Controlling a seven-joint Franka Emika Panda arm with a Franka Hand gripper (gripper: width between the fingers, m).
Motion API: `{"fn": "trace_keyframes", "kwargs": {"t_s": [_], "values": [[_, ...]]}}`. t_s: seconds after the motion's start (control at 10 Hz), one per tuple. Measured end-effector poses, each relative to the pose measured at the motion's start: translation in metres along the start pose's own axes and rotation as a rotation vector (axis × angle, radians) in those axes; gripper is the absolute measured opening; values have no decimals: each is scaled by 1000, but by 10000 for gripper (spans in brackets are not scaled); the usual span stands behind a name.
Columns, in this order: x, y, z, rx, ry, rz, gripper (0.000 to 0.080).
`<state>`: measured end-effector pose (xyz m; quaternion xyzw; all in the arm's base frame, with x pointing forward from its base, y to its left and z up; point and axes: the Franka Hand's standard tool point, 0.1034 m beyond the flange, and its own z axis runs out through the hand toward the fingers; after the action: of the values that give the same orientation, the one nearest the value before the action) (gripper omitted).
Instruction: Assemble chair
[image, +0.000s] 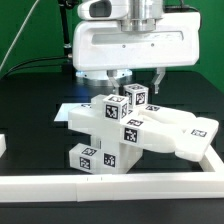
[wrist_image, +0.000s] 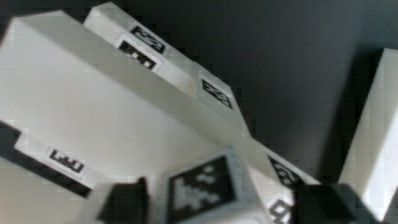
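Note:
The chair stands partly joined in the middle of the black table: stacked white blocks with square tags and a long white slab slanting down to the exterior view's right. A small tagged block tops the stack. My gripper hangs right over it, open, one dark finger just beside the block. In the wrist view the gripper straddles that tagged block, with a dark finger on each side and small gaps. The chair's wide white slabs with tags lie below.
A long plain white rail runs along the front of the table and another down the exterior view's right. A flat white sheet, probably the marker board, lies behind the chair. A green backdrop stands at the rear.

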<state>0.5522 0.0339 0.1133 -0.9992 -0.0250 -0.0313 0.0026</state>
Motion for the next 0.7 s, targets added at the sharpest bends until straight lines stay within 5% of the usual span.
{"fn": "trace_keyframes", "kwargs": {"t_s": [0.1, 0.7], "values": [[0, 0, 0, 0, -1, 87, 282], [-1, -1, 1, 3, -2, 459, 282]]}}
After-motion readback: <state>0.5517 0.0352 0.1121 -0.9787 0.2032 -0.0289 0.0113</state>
